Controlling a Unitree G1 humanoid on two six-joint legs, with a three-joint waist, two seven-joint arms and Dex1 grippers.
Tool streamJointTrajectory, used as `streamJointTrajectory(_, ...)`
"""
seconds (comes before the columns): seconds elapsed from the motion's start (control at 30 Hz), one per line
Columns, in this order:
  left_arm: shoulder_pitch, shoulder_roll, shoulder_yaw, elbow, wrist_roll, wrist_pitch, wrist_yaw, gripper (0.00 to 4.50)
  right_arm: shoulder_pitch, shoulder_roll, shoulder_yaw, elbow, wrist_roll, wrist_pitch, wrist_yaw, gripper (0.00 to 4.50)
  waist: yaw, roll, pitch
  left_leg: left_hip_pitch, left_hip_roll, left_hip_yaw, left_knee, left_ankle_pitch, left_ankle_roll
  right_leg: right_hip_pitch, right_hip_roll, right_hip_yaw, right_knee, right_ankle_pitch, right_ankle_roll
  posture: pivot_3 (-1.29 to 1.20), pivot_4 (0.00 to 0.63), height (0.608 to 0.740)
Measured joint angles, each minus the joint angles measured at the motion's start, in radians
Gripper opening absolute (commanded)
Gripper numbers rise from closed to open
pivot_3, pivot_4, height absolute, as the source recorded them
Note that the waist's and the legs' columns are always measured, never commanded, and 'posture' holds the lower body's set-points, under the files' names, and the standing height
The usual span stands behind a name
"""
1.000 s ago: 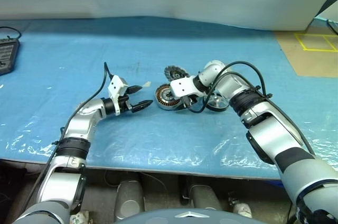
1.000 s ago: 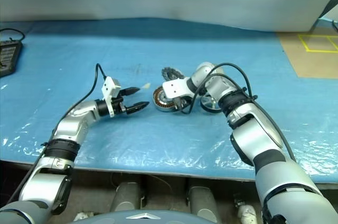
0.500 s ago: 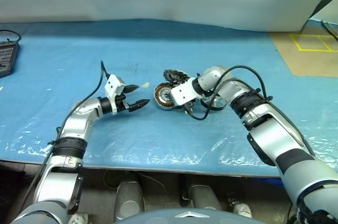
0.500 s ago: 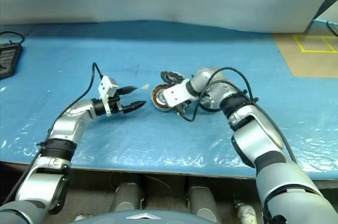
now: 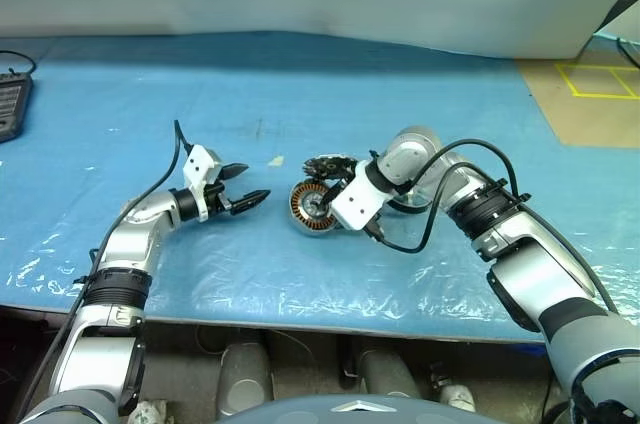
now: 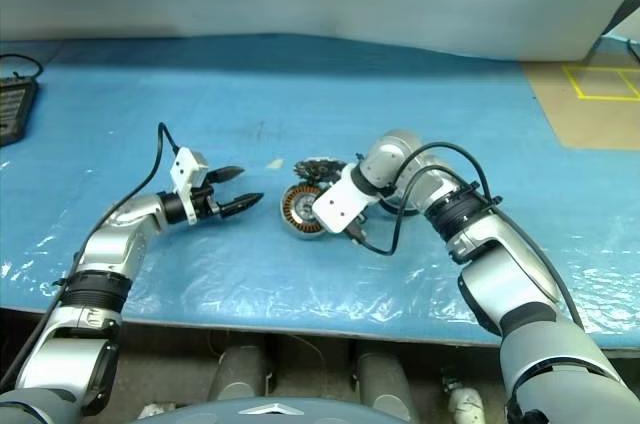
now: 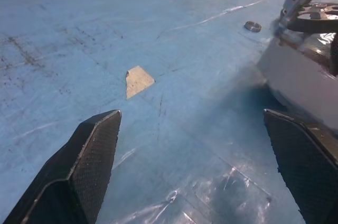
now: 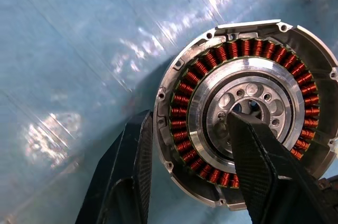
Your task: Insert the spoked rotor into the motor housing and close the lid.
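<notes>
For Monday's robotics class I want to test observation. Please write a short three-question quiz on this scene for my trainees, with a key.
1. True or false: the left gripper is open and holds nothing.
2. Which gripper is at the motor housing? A: left. B: right. C: neither.
3. Is the lid on the housing yet? How can you tell?

Key
1. True.
2. B, the right gripper.
3. No. The copper windings are uncovered, and the lid lies just beyond the housing.
</notes>
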Motion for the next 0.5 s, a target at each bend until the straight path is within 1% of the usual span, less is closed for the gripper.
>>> streamJointTrajectory(0.13,0.014,0.000,0.000,-0.014,-0.005,0.009,0.003,4.50,0.020,-0.003,0.007,-0.060,0.001,0.035,0.023,1.99,0.000,0.000,0.000,0.000,0.000,0.000,0.000,0.000,0.000,0.000,0.000,0.000,0.000,0.000,0.000,0.00,0.150,0.740)
streamJointTrajectory(0.27,0.026,0.000,0.000,-0.023,-0.011,0.018,0.004,4.50,0.033,0.000,0.007,-0.093,-0.001,0.115,0.024,1.99,-0.001,0.000,0.000,0.001,0.000,0.000,0.000,0.000,0.000,0.001,0.000,0.000,0.000,0.000,0.000,0.00,0.150,0.740)
streamJointTrajectory(0.33,0.026,0.000,0.000,-0.029,-0.011,0.019,0.008,4.50,0.033,0.001,0.008,-0.091,-0.005,0.133,0.019,2.53,-0.001,0.000,0.000,0.002,0.000,0.000,0.000,0.000,0.000,0.002,0.000,0.000,0.000,0.000,0.000,0.00,0.150,0.740)
streamJointTrajectory(0.37,0.026,0.000,0.000,-0.031,-0.012,0.019,0.009,4.50,0.033,0.002,0.009,-0.088,-0.010,0.142,0.008,2.71,-0.001,0.000,0.000,0.003,0.000,0.000,0.000,0.000,0.000,0.002,0.000,0.000,0.000,0.000,0.000,0.00,0.150,0.740)
streamJointTrajectory(0.5,0.026,-0.001,-0.001,-0.034,-0.012,0.021,0.010,4.50,0.048,0.002,0.008,-0.101,-0.008,0.196,-0.009,4.03,0.002,0.000,0.000,0.002,-0.001,0.000,0.000,0.000,0.000,0.002,-0.001,0.000,0.000,0.000,0.000,0.00,0.150,0.740)
